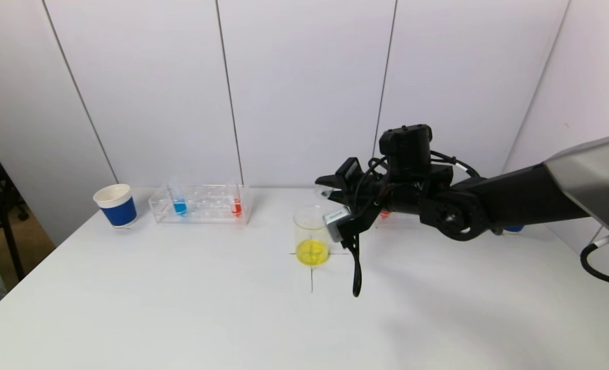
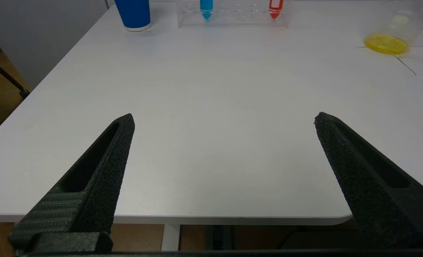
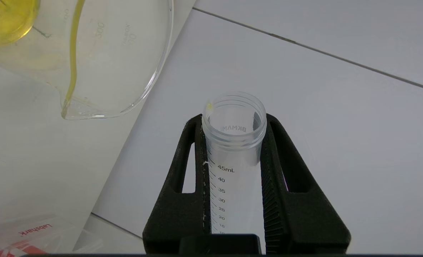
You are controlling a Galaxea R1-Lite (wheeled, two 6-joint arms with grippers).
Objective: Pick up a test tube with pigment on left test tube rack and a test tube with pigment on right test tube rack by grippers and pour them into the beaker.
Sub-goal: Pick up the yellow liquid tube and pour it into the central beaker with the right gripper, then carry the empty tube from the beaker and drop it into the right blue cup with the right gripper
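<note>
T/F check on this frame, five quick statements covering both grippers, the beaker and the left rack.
1. The right gripper is shut on a test tube. True.
2. That test tube is full of yellow pigment. False: it looks empty, with only a yellow trace at its rim.
3. The beaker holds yellow liquid at its bottom. True.
4. The left gripper is shut on a blue tube. False: it is open, holds nothing, and sits near the front table edge.
5. The left rack holds three coloured tubes. False: only a blue tube and a red tube show there.
</note>
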